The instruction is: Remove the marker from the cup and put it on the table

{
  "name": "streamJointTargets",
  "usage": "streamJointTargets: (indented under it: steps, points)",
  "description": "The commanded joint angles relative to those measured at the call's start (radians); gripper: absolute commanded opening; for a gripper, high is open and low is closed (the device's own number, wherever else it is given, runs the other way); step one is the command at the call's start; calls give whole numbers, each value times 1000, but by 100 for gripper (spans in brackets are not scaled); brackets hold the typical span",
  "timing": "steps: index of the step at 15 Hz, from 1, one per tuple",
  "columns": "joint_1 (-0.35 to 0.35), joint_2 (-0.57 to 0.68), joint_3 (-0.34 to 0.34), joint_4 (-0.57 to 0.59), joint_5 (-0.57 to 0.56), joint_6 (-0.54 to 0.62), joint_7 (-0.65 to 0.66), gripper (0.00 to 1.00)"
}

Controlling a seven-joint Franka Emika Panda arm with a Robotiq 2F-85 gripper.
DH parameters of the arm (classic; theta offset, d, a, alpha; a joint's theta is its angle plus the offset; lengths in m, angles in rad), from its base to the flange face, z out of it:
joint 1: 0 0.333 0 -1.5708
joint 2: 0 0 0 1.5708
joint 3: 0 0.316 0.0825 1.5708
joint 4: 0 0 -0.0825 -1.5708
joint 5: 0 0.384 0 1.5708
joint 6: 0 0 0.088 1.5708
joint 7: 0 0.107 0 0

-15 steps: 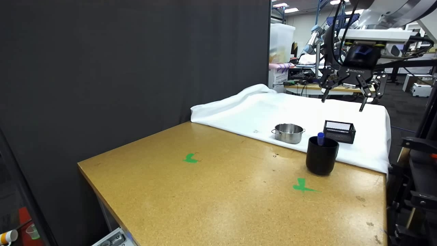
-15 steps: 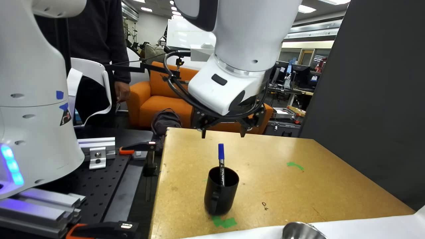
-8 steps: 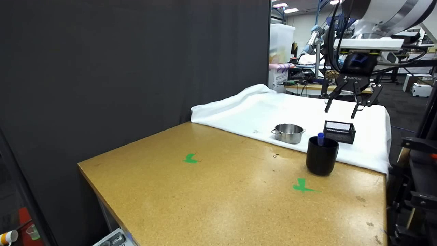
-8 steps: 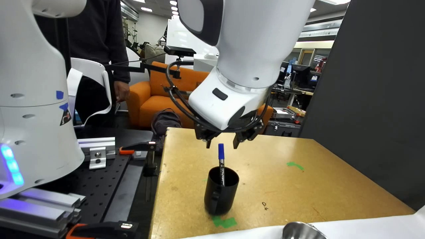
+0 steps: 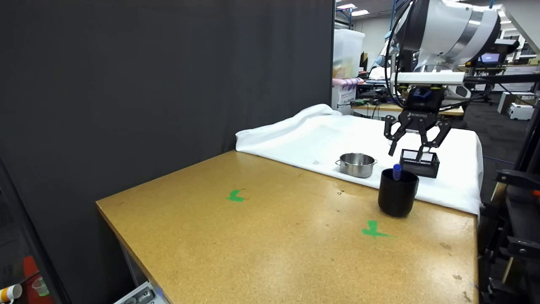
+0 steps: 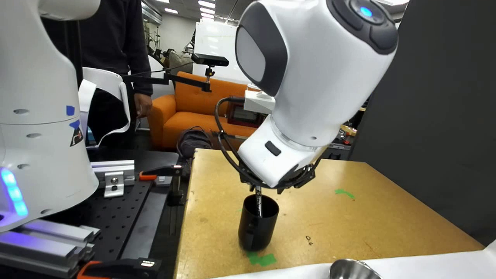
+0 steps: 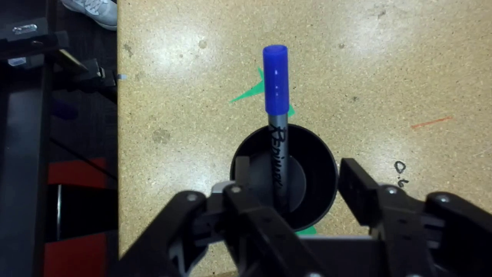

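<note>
"While peering down through the wrist view, finding the marker [image 7: 278,127] where?"

"Finding it inside the black cup [image 7: 313,173], rising well above the rim, with the blue cap uppermost and dark lettering along the grey barrel."

"And making out the fingers [image 7: 357,192]?"

"Yes, seeing them spread well apart and holding nothing, with a gap on each side of the marker. Seeing them in an exterior view too, pointing downward and hanging higher than the cup."

"Getting the whole marker from outside as well?"

"Hardly. Finding the cap hidden behind the robot's wrist [image 6: 263,162] in an exterior view, and catching just a stretch of barrel between there and the cup's mouth."

"And placing the cup on what?"

"Placing it upright on the tan table [image 5: 253,245], just beside a green tape mark [image 5: 373,229] and near the edge of a white cloth [image 5: 303,143]. Also spotting another green tape mark [image 5: 235,196], well apart from the cup."

"Noticing anything farther off?"

"Noting a silver bowl [image 5: 356,166] and a black box [image 5: 426,169] on that cloth. Making out, in an exterior view, a person [image 6: 104,42] in dark clothes standing past the robot's base [image 6: 46,155], near an orange sofa [image 6: 186,120]."
</note>
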Motion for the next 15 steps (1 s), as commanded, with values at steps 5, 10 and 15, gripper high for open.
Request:
streamJointTargets:
  steps: [5, 10, 15]
  points:
    - [11, 206, -6, 145, 46, -18, -19, 56]
    - [10, 215, -12, 155, 61, -26, -26, 57]
    - [-3, 190, -28, 125, 90, -26, -53, 54]
